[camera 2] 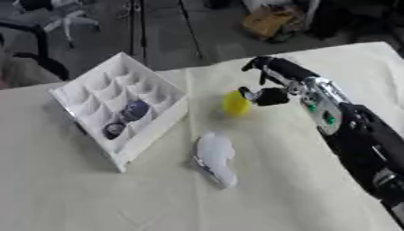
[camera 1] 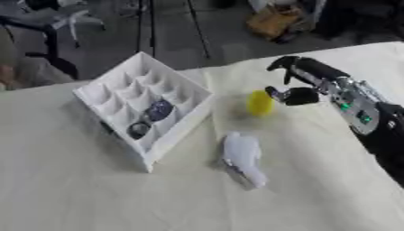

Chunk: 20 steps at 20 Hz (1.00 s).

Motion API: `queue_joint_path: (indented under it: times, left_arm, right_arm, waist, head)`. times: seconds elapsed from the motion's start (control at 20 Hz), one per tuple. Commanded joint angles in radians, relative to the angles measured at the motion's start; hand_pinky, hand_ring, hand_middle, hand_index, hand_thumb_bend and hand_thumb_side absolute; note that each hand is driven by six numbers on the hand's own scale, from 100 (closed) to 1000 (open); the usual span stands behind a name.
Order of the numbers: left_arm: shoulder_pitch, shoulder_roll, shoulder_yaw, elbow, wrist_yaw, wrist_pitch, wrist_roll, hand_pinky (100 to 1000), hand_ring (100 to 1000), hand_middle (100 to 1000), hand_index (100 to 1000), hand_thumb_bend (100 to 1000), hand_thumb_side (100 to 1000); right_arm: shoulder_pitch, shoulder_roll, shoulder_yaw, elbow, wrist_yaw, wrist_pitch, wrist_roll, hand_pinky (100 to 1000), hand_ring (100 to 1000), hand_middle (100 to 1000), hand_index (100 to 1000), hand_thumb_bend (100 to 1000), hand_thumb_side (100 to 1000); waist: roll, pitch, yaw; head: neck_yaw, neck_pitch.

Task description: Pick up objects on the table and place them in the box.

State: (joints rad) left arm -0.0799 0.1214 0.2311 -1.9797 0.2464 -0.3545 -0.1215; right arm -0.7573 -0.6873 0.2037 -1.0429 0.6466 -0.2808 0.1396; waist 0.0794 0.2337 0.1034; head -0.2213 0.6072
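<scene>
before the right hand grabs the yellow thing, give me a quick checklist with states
1. Right hand beside the yellow object: ok, thumb side right next to it.
2. Hand closed round the object: not ok, the fingers sit beside it, nothing lifted.
3. Contact between hand and object: cannot tell.
4. Free compartments in the white box: ok, two dark items occupy near cells, the rest look free.
5. Path from object to box: ok, only bare tablecloth between them.
6. White object out of the way: ok, it lies nearer the camera, apart from both.
</scene>
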Motion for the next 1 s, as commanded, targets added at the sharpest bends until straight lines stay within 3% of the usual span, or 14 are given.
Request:
queue_joint_path:
  times: [0.05,1.0]
  left_arm:
    - [-0.002,0.011,0.002,-0.020,0.004,-0.002,-0.005,661,635,750,827,171,1000]
    - [0.003,0.001,0.000,-0.020,0.007,-0.008,-0.013,661,634,746,828,164,1000]
  right_arm:
    - [-0.024,-0.012,-0.004,0.004,-0.010,-0.005,0.000,715,585,865,890,292,594]
    - [-0.021,0.002,0.007,0.039,0.010,-0.029,0.028,728,598,863,897,287,626]
  waist:
    - [0.015,0.003,0.003]
    - [0.024,0.017,0.033]
  head:
    - [-0.002,0.006]
    - [-0.007,0.016]
